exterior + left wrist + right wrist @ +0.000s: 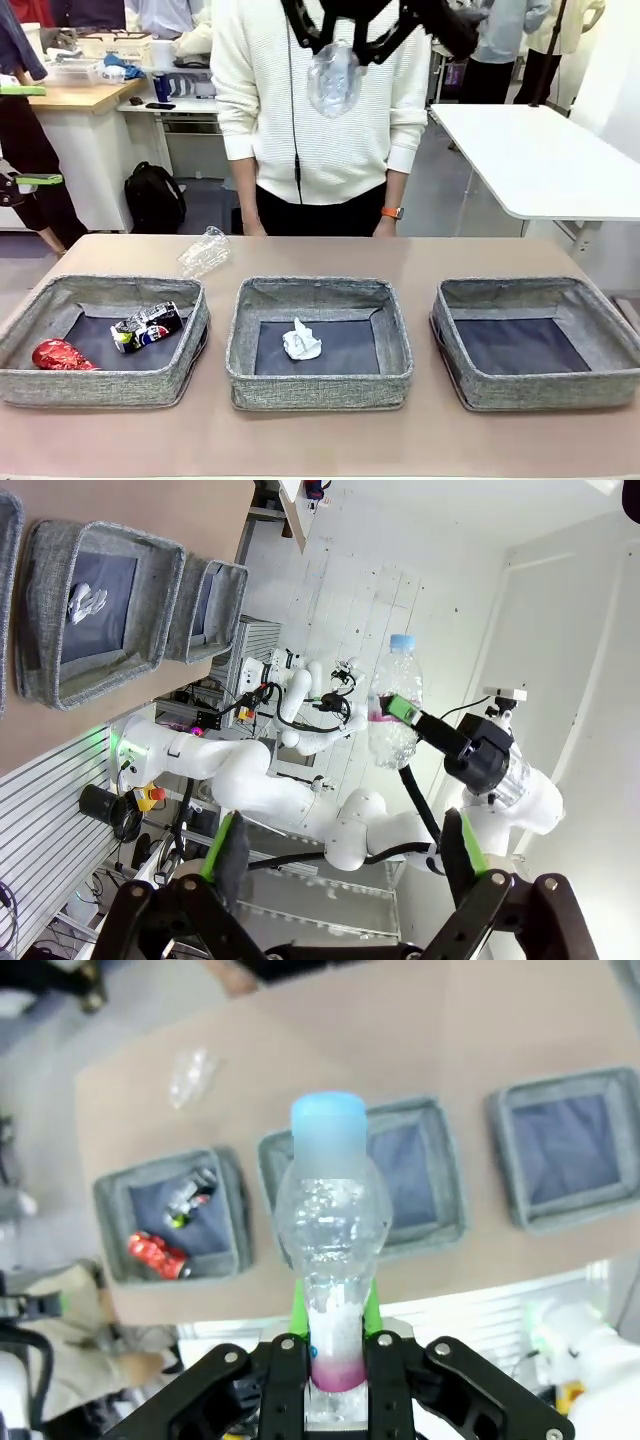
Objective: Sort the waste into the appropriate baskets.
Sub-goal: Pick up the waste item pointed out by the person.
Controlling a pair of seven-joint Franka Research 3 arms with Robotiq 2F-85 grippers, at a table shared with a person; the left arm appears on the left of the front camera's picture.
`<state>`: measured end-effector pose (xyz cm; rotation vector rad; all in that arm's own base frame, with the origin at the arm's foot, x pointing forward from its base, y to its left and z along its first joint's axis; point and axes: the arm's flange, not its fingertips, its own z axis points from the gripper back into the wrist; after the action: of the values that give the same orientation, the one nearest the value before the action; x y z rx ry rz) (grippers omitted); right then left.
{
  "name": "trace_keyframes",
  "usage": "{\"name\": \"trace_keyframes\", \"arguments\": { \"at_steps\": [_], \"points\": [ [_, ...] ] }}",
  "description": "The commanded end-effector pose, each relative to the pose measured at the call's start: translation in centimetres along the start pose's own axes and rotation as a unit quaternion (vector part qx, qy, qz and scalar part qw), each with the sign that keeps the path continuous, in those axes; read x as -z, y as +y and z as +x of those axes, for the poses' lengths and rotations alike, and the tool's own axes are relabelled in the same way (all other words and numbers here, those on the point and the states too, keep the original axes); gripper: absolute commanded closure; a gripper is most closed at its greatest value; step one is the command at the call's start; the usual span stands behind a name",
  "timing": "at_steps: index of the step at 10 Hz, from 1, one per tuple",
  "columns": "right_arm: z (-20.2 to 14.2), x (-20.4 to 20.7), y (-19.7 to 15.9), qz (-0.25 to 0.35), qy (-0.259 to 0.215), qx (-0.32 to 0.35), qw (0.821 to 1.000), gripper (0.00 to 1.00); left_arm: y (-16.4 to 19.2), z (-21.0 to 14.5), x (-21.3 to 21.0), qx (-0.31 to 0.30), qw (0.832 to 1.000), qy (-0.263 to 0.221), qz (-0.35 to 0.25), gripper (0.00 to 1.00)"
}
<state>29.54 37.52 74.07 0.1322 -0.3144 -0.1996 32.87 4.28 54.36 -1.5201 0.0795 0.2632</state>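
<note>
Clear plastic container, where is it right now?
In the front view the clear plastic container lies on the table, left side, just beyond the left basket.

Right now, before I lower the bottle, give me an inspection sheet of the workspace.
Surface: tan table, baskets in a row.
Job's things: red can and dark multicoloured can in left basket; paper ball in middle basket; clear container on table behind left basket; nothing seen in right basket.
Clutter: nothing seen.
Tools: right tool shut on pink-labelled bottle, high above table; left tool open, holding nothing.
Cables: thin black cable hanging in front of person.
Surroundings: white table beyond.
</note>
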Motion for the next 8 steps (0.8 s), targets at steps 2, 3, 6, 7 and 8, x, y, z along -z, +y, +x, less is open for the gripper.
{"name": "trace_keyframes", "arguments": {
  "at_steps": [2, 3, 6, 7, 8],
  "points": [
    [0.28, 0.11, 1.24, -0.03, 0.006, -0.01, 0.999, 0.8, -0.17, -0.07, 0.05, 0.012, 1.0, 0.003, -0.009, 0.0],
    [-0.59, 0.43, 1.05, -0.008, 0.001, -0.012, 1.0, 0.8, -0.17, -0.07, 0.05, 0.012, 1.0, 0.003, -0.009, 0.0],
    [-0.59, 0.43, 1.05, -0.008, 0.001, -0.012, 1.0, 0.8, -0.17, -0.07, 0.05, 0.012, 1.0, 0.003, -0.009, 0.0],
    [-0.59, 0.43, 1.05, -0.008, 0.001, -0.012, 1.0, 0.8, -0.17, -0.07, 0.05, 0.012, 1.0, 0.003, -0.009, 0.0],
    [-0.59, 0.43, 1.05, -0.008, 0.001, -0.012, 1.0, 0.8, -0.17, -0.07, 0.05, 0.012, 1.0, 0.003, -0.009, 0.0]
  ]
}}
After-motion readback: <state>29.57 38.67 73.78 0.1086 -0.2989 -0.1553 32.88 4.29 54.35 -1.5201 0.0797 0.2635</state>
